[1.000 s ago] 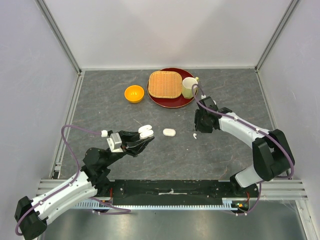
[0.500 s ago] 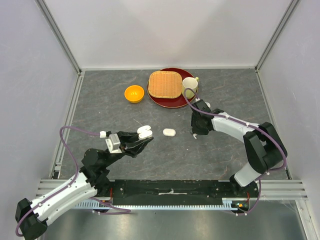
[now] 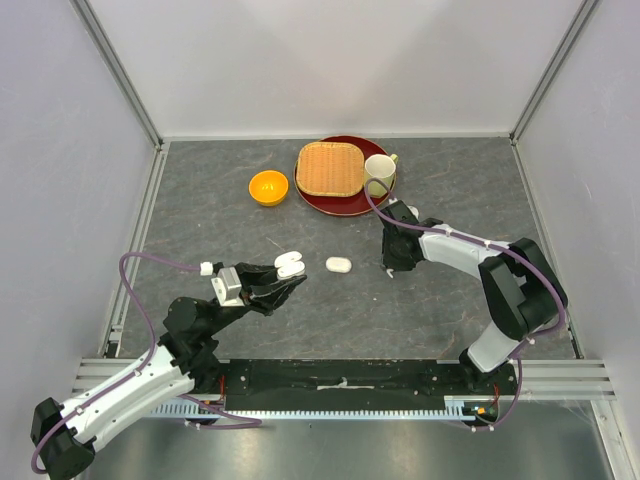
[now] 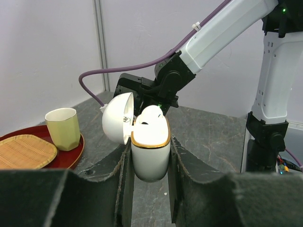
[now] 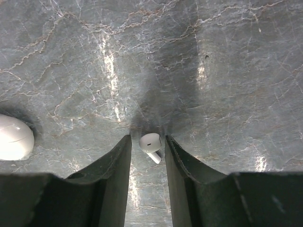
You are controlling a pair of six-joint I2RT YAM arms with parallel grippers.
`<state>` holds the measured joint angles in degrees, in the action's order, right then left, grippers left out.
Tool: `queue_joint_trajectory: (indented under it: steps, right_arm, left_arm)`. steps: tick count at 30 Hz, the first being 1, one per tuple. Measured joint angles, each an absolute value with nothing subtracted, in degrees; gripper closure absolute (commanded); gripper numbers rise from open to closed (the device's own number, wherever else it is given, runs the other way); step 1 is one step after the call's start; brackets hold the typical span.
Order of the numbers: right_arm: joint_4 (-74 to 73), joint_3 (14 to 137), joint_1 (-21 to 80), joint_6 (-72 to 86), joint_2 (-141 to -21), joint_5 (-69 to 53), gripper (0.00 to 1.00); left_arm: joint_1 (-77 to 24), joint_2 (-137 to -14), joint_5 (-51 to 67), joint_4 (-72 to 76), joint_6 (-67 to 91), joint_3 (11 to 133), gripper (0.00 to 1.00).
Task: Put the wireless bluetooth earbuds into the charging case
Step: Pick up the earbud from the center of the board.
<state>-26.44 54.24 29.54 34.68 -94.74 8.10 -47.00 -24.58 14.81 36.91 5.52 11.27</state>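
The right claw (image 5: 147,138) has lowered, its jaws narrowing around the earbud (image 5: 150,141).

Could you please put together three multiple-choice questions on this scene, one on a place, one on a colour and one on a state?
1. Where does the cup stand?
A. On the red plate, beside the woven mat.
B. Upside down on the mat.
C. Off the plate, alone.

2. What colour is the small bowl?
A. Blue.
B. Orange.
C. Green.

3. How is the white case in the left claw?
A. Lid shut.
B. Broken in two.
C. Lid open, an earbud inside.

Answers:
1 A, the top view shows it upright on the plate's right side.
2 B, it is plainly orange in the top view.
3 C, the left wrist view shows the lid hinged back and the earbud sitting in the case.
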Motion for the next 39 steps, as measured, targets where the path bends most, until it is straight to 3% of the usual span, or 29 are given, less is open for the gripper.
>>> queue_joint_trajectory:
  steps: [14,39]
  right_arm:
    - [-25.69,54.02,29.80,34.26,-95.20,9.93,0.65]
    - [-24.25,52.84,30.09,33.74,-94.37,9.76,0.62]
  left_arm:
    - [-47.00,-24.58,14.81,36.29,5.54,11.27,0.98]
    - [-47.00,-24.58,14.81,36.27,5.54,11.27,0.98]
